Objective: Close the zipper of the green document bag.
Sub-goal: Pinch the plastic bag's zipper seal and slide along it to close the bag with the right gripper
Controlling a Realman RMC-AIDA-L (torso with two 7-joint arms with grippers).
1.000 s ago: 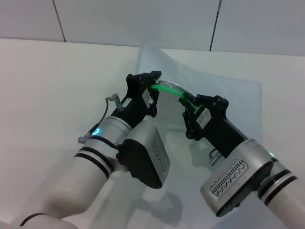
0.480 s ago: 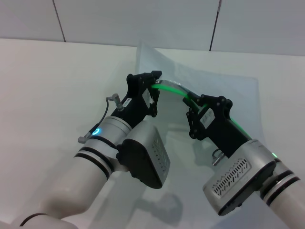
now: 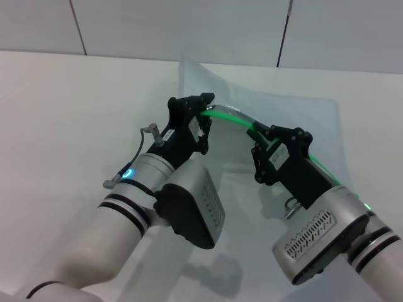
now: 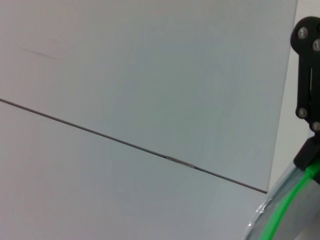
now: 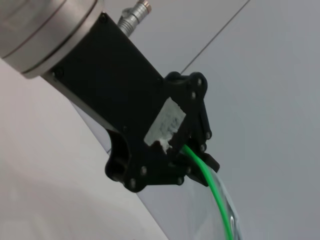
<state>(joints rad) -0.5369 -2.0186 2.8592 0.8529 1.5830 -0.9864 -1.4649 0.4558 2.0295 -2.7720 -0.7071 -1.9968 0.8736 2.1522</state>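
The green document bag (image 3: 286,113) is a translucent pale pouch, lifted and arched over the white table. Its zipper (image 3: 230,116) is a bright green strip bowing between my two grippers. My left gripper (image 3: 206,106) is shut on the zipper's left end; the right wrist view shows that gripper (image 5: 187,157) with the green zipper (image 5: 212,197) running out of its jaws. Farther right along the strip, my right gripper (image 3: 257,133) is shut on the zipper. The slider is hidden. In the left wrist view the zipper (image 4: 285,210) curves below a black finger (image 4: 306,95).
The white table (image 3: 69,107) stretches to the left and front of the bag. A grey panelled wall (image 3: 189,25) with dark seams runs along the back. Both forearms fill the lower part of the head view.
My right gripper has slid to the right and slightly nearer along the zipper, lengthening the green span between the grippers. The left gripper has held still.
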